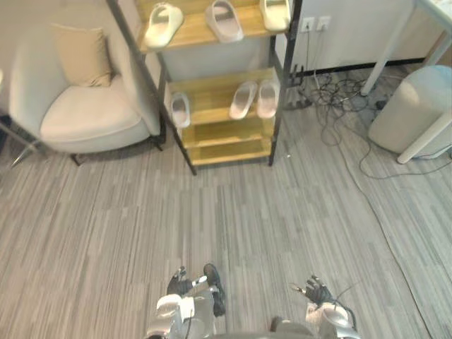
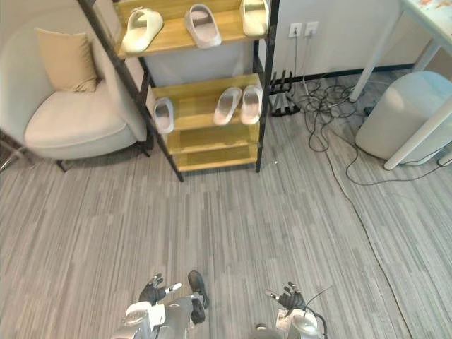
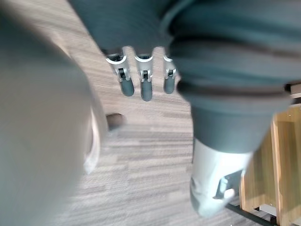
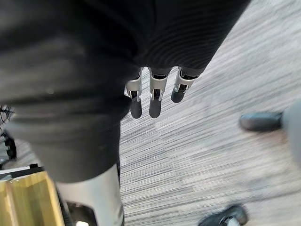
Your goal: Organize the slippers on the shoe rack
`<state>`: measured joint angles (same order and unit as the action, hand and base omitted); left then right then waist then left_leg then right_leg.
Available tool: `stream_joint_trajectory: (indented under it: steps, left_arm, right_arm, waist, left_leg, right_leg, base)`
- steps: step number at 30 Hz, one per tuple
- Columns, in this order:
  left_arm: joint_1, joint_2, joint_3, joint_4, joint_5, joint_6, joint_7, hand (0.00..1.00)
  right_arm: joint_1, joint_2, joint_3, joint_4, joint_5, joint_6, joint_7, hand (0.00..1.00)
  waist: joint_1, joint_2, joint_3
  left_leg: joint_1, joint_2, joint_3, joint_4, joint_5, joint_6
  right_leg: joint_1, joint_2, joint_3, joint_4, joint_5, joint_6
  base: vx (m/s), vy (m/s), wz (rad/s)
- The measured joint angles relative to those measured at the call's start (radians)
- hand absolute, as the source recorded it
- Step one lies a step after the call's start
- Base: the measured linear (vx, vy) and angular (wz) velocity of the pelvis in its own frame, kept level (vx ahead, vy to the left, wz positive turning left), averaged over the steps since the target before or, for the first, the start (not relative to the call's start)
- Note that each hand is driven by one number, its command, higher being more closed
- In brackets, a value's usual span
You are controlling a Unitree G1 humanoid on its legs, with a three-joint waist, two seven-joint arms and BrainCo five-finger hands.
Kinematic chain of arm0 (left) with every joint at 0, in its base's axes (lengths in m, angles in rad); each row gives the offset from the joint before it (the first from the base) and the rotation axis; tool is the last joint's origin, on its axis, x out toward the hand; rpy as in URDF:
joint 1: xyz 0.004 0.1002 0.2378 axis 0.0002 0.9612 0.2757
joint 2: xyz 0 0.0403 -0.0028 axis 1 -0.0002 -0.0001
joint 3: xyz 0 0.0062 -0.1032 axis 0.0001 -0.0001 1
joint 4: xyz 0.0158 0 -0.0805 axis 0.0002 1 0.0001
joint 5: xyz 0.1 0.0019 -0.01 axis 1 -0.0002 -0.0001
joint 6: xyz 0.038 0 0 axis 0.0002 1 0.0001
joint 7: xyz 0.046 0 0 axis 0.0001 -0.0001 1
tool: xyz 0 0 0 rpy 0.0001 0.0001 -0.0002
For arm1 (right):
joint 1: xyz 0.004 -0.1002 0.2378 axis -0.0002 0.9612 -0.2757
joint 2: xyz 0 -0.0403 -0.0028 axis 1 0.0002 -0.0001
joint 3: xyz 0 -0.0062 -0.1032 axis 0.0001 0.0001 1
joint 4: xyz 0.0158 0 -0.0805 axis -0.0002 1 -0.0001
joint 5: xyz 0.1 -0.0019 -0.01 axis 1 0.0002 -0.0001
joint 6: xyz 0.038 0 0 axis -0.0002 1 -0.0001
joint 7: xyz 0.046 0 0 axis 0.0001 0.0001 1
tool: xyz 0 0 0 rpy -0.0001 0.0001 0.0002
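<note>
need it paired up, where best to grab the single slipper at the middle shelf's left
Probably pinch the single slipper at its near end, coming from the open front of the shoe rack: it lies flat, pointing front to back, with bare shelf beside it.

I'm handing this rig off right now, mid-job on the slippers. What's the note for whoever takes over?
Left hand and right hand: both open, holding nothing, low in front of the robot, well short of the shoe rack.
Upper shelf: cream slipper lying askew, grey slipper, second cream slipper.
Middle shelf: lone slipper at the left end, a pair side by side at the right.
Done: all six sit on the rack. Left, likely: walk up, straighten and pair the upper three.
</note>
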<state>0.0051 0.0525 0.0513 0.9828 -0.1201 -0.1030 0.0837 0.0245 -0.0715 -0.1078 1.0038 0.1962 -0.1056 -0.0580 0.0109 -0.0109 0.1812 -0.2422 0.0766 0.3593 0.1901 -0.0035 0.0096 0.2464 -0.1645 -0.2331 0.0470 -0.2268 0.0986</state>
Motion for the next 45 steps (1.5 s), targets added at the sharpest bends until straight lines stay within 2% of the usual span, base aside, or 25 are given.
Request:
stream_joint_trajectory:
  steps: [2, 4, 5, 7, 9, 11, 13, 14, 15, 16, 17, 19, 21, 22, 24, 25, 26, 28, 30, 31, 32, 33, 34, 37, 45]
  left_arm:
    - [-0.011, 0.004, -0.005, 0.012, 0.0, 0.002, -0.002, 0.0]
    - [-0.015, 0.02, -0.035, 0.029, 0.001, 0.007, -0.002, 0.0]
    - [-0.011, 0.021, -0.052, 0.032, 0.001, 0.011, -0.002, 0.0]
    - [-0.009, 0.021, -0.075, 0.032, 0.001, 0.014, -0.002, 0.0]
    - [-0.02, 0.015, -0.081, 0.032, 0.001, 0.016, -0.001, 0.0]
    - [-0.035, 0.01, -0.081, 0.031, 0.002, 0.017, -0.001, 0.0]
    - [-0.051, 0.011, -0.082, 0.031, 0.003, 0.021, -0.002, 0.0]
    - [-0.049, 0.012, -0.081, 0.031, 0.003, 0.021, -0.002, 0.0]
    - [-0.04, 0.017, -0.079, 0.031, 0.003, 0.021, -0.002, 0.0]
    - [-0.031, 0.02, -0.074, 0.042, 0.003, 0.021, -0.002, 0.0]
    - [-0.031, -0.001, -0.072, 0.058, 0.005, 0.023, -0.002, 0.0]
    - [-0.025, -0.03, -0.072, 0.067, 0.015, 0.021, -0.008, 0.0]
    - [-0.025, -0.039, -0.072, 0.074, 0.023, 0.022, -0.01, 0.0]
    - [-0.023, -0.041, -0.071, 0.07, 0.028, 0.022, -0.016, 0.0]
    - [-0.029, -0.042, -0.071, 0.064, 0.039, 0.021, -0.026, 0.0]
    - [-0.03, -0.043, -0.07, 0.058, 0.04, 0.021, -0.027, 0.0]
    - [-0.03, -0.044, -0.07, 0.056, 0.039, 0.021, -0.027, 0.0]
    - [-0.029, -0.044, -0.069, 0.045, 0.039, 0.019, -0.027, 0.0]
    - [-0.031, -0.044, -0.068, 0.041, 0.039, 0.019, -0.027, 0.0]
    - [-0.029, -0.045, -0.069, 0.042, 0.039, 0.02, -0.027, 0.0]
    - [-0.028, -0.046, -0.069, 0.04, 0.04, 0.018, -0.027, 0.0]
    - [-0.028, -0.037, -0.071, 0.04, 0.04, 0.019, -0.025, 0.0]
    - [-0.033, -0.023, -0.071, 0.042, 0.04, 0.019, -0.025, 0.0]
    - [-0.029, 0.005, -0.077, 0.049, 0.041, 0.022, -0.025, 0.0]
    - [-0.012, 0.014, -0.111, 0.05, 0.042, 0.022, -0.025, 0.0]
  right_arm:
    - [0.001, 0.004, 0.0, 0.003, -0.001, 0.001, 0.002, 0.0]
    - [0.016, 0.011, 0.0, 0.005, -0.001, 0.002, 0.008, 0.0]
    - [0.018, 0.01, 0.0, 0.005, 0.0, 0.002, 0.011, 0.0]
    - [0.023, 0.003, 0.005, 0.002, 0.0, 0.001, 0.014, 0.0]
    - [0.01, -0.014, 0.009, -0.008, -0.001, -0.002, 0.018, 0.0]
    - [0.002, -0.025, 0.002, -0.01, 0.001, -0.007, 0.017, 0.0]
    - [-0.01, -0.025, -0.006, -0.009, 0.001, -0.009, 0.017, 0.0]
    - [-0.008, -0.022, -0.006, -0.008, 0.001, -0.008, 0.018, 0.0]
    - [-0.005, -0.013, -0.006, -0.007, 0.001, -0.006, 0.018, 0.0]
    - [-0.004, -0.01, -0.006, -0.006, 0.001, -0.004, 0.018, 0.0]
    - [-0.014, -0.02, -0.006, -0.007, 0.0, -0.003, 0.018, 0.0]
    - [-0.014, -0.044, -0.011, -0.007, 0.001, -0.004, 0.02, 0.0]
    - [-0.012, -0.047, -0.011, -0.005, 0.0, -0.003, 0.019, 0.0]
    - [-0.004, -0.047, -0.01, -0.004, 0.001, -0.003, 0.019, 0.0]
    - [0.005, -0.048, 0.0, -0.003, 0.0, -0.002, 0.019, 0.0]
    - [0.006, -0.052, 0.0, -0.003, 0.001, -0.002, 0.017, 0.0]
    - [0.008, -0.052, -0.001, -0.003, 0.002, -0.002, 0.016, 0.0]
    - [0.015, -0.048, -0.002, -0.004, 0.002, -0.002, 0.017, 0.0]
    - [0.018, -0.045, -0.004, -0.005, 0.003, 0.0, 0.018, 0.0]
    - [0.019, -0.047, -0.007, -0.005, 0.004, 0.0, 0.017, 0.0]
    - [0.025, -0.056, -0.006, -0.001, 0.001, 0.002, 0.015, 0.0]
    - [0.022, -0.043, -0.003, -0.008, 0.001, 0.002, 0.017, 0.0]
    - [0.023, -0.031, -0.001, -0.006, 0.0, 0.001, 0.018, 0.0]
    - [0.034, -0.004, -0.001, -0.006, -0.001, 0.002, 0.018, 0.0]
    - [0.022, -0.001, 0.005, -0.008, -0.002, 0.0, 0.015, 0.0]
  waist:
    - [0.004, -0.008, -0.003]
    - [-0.002, -0.027, -0.001]
    - [-0.003, -0.024, 0.001]
    - [-0.011, -0.009, 0.01]
    - [-0.018, 0.018, 0.024]
    - [-0.025, 0.036, 0.035]
    - [-0.033, 0.03, 0.036]
    - [-0.032, 0.024, 0.036]
    - [-0.03, -0.003, 0.035]
    - [-0.031, -0.007, 0.037]
    - [-0.031, 0.033, 0.037]
    - [-0.035, 0.077, 0.032]
    - [-0.034, 0.077, 0.032]
    - [-0.035, 0.075, 0.033]
    - [-0.026, 0.078, 0.04]
    - [-0.023, 0.085, 0.042]
    - [-0.022, 0.088, 0.041]
    - [-0.016, 0.088, 0.041]
    - [-0.011, 0.086, 0.041]
    - [-0.011, 0.091, 0.038]
    - [-0.005, 0.096, 0.036]
    - [-0.007, 0.076, 0.026]
    - [-0.011, 0.051, 0.024]
    - [-0.008, 0.011, 0.021]
    - [-0.01, 0.017, 0.009]
  left_leg:
    - [0.017, -0.005, 0.01, 0.033, -0.066, 0.006]
    - [0.093, -0.036, 0.004, 0.034, -0.109, 0.024]
    - [0.155, -0.049, -0.002, 0.021, -0.135, 0.029]
    - [0.258, -0.065, -0.017, -0.037, -0.145, 0.031]
    - [0.345, -0.049, -0.041, -0.095, -0.145, 0.031]
    - [0.367, -0.019, -0.066, -0.103, -0.145, 0.031]
    - [0.39, -0.003, -0.071, -0.114, -0.15, 0.016]
    - [0.407, -0.001, -0.073, -0.114, -0.168, -0.022]
    - [0.439, -0.006, -0.077, -0.117, -0.199, -0.07]
    - [0.473, -0.004, -0.094, -0.123, -0.219, -0.099]
    - [0.489, 0.029, -0.098, -0.131, -0.22, -0.108]
    - [0.487, 0.077, -0.111, -0.109, -0.217, -0.116]
    - [0.445, 0.116, -0.13, 0.029, -0.218, -0.125]
    - [0.385, 0.148, -0.137, 0.185, -0.217, -0.139]
    - [0.268, 0.218, -0.146, 0.488, -0.19, -0.196]
    - [0.22, 0.241, -0.126, 0.605, -0.206, -0.202]
    - [0.187, 0.245, -0.087, 0.646, -0.222, -0.183]
    - [0.138, 0.235, -0.019, 0.584, -0.249, -0.153]
    - [0.122, 0.181, -0.019, 0.327, -0.236, -0.126]
    - [0.124, 0.155, -0.036, 0.19, -0.193, -0.116]
    - [0.152, 0.121, -0.061, 0.091, -0.082, -0.094]
    - [0.177, 0.085, -0.057, 0.042, -0.073, -0.085]
    - [0.191, 0.057, -0.051, 0.012, -0.069, -0.078]
    - [0.231, 0.008, -0.039, -0.043, -0.068, -0.069]
    - [0.314, -0.008, -0.014, -0.14, -0.064, -0.067]
  right_leg:
    - [-0.124, -0.043, 0.027, 0.286, 0.004, 0.008]
    - [-0.235, -0.089, 0.067, 0.614, 0.001, 0.108]
    - [-0.281, -0.093, 0.062, 0.754, -0.017, 0.104]
    - [-0.325, -0.089, 0.014, 0.827, -0.057, 0.035]
    - [-0.395, -0.04, -0.063, 0.727, -0.101, -0.04]
    - [-0.45, 0.004, -0.1, 0.542, -0.092, -0.05]
    - [-0.486, 0.019, -0.099, 0.251, 0.057, -0.047]
    - [-0.489, 0.023, -0.082, 0.129, 0.147, -0.046]
    - [-0.486, 0.016, -0.052, 0.055, 0.254, -0.038]
    - [-0.475, 0.009, -0.037, 0.081, 0.382, -0.087]
    - [-0.471, 0.034, -0.061, 0.124, 0.329, -0.081]
    - [-0.47, 0.062, -0.094, 0.171, 0.25, -0.107]
    - [-0.44, 0.07, -0.122, 0.192, 0.197, -0.114]
    - [-0.399, 0.079, -0.136, 0.174, 0.183, -0.117]
    - [-0.314, 0.108, -0.145, 0.12, 0.172, -0.125]
    - [-0.27, 0.119, -0.137, 0.09, 0.17, -0.128]
    - [-0.238, 0.119, -0.127, 0.07, 0.169, -0.128]
    - [-0.201, 0.107, -0.104, 0.048, 0.163, -0.117]
    - [-0.181, 0.081, -0.082, 0.056, 0.156, -0.096]
    - [-0.178, 0.074, -0.073, 0.059, 0.152, -0.079]
    - [-0.176, 0.072, -0.04, 0.064, 0.145, -0.046]
    - [-0.172, 0.052, -0.019, 0.051, 0.148, -0.034]
    - [-0.161, 0.03, -0.021, 0.032, 0.146, -0.018]
    - [-0.137, -0.006, -0.019, 0.011, 0.148, -0.003]
    - [-0.101, -0.001, -0.003, -0.007, 0.145, 0.0]
  base:
    - [0.37, 0.213, -0.07]
    - [0.49, 0.277, 0.16]
    - [0.55, 0.253, 0.25]
    - [0.49, 0.142, 0.24]
    - [0.51, 0.06, 0.31]
    - [0.31, -0.045, 0.5]
    - [0.3, -0.121, 0.55]
    - [0.44, -0.225, 0.43]
    - [0.46, -0.292, 0.4]
    - [0.4, -0.274, 0.28]
    - [0.4, -0.279, 0.28]
    - [0.44, -0.287, 0.34]
    - [0.37, -0.25, 0.4]
    - [0.32, -0.224, 0.38]
    - [0.31, -0.166, 0.13]
    - [0.27, -0.039, -0.17]
    - [0.31, 0.011, -0.25]
    - [0.29, 0.111, -0.38]
    - [0.24, 0.171, -0.4]
    - [0.18, 0.173, -0.37]
    - [0.24, 0.193, -0.25]
    - [0.28, 0.166, -0.11]
    - [0.29, 0.143, 0.1]
    - [0.27, 0.128, 0.05]
    - [0.14, 0.023, -0.1]
